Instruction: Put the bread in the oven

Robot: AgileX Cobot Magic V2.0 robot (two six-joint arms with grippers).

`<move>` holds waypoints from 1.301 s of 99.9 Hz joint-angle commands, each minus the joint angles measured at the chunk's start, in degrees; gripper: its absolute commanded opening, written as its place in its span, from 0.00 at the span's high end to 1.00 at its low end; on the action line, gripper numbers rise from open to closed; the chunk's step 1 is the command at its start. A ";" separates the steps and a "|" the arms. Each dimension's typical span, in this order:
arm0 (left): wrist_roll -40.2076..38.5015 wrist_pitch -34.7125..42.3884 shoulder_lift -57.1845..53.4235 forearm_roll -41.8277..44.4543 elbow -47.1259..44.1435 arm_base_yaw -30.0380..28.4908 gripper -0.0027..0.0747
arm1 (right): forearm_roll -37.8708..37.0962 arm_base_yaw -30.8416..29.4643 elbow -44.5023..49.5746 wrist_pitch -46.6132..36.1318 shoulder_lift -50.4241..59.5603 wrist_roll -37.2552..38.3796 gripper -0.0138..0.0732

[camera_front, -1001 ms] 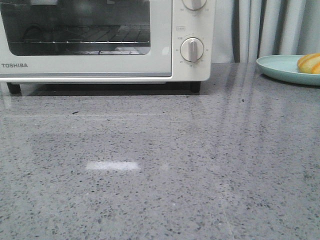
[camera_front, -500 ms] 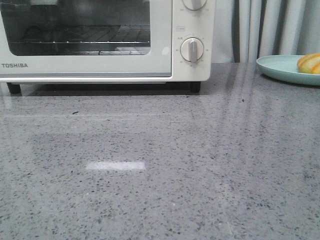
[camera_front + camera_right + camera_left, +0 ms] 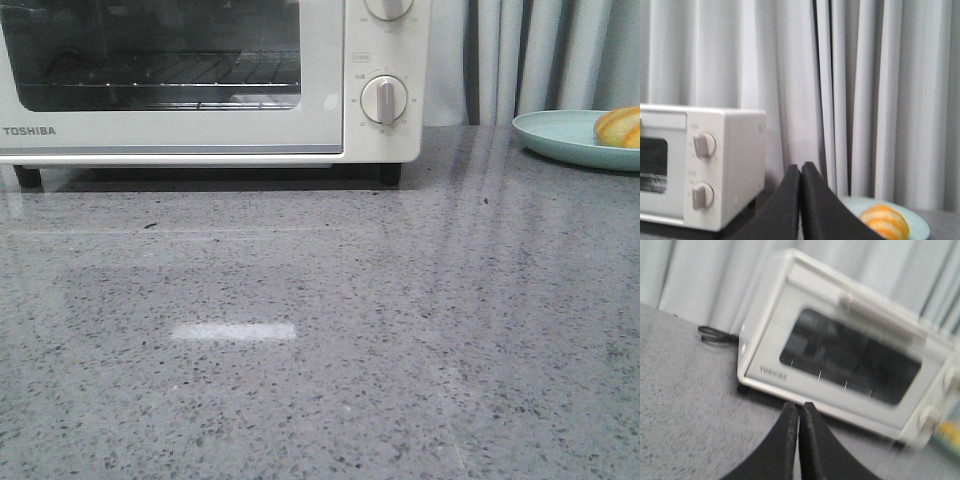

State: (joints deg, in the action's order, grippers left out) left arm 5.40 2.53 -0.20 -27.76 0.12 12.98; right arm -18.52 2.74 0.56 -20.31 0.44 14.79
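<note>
Still plated bread (image 3: 620,127), oven (image 3: 200,80) door shut

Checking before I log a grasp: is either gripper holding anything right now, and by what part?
Nothing is held. The left gripper and right gripper are both shut on nothing; the bread lies on its plate.

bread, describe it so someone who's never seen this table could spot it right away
Start at the white oven at the back left of the grey table, then look far right to the pale teal plate. The bread lies on it: a glossy orange roll with cream stripes, the only warm-coloured thing here.
</note>
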 commanded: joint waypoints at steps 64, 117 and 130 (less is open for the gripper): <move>-0.14 -5.67 5.50 -5.16 10.48 -0.10 0.99 | 21.90 -0.13 -16.58 26.93 -8.32 0.27 0.90; 11.02 -14.70 45.11 5.39 46.13 -0.10 0.99 | 15.97 2.61 -33.82 40.48 -28.42 -0.33 0.90; 11.30 -13.54 52.27 5.39 52.29 2.31 0.99 | 15.97 4.10 -33.82 40.70 -28.42 -0.33 0.90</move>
State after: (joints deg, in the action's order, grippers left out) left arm 16.15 -15.68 47.86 -21.97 46.75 13.38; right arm -1.87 6.03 -31.17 24.93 -27.37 15.17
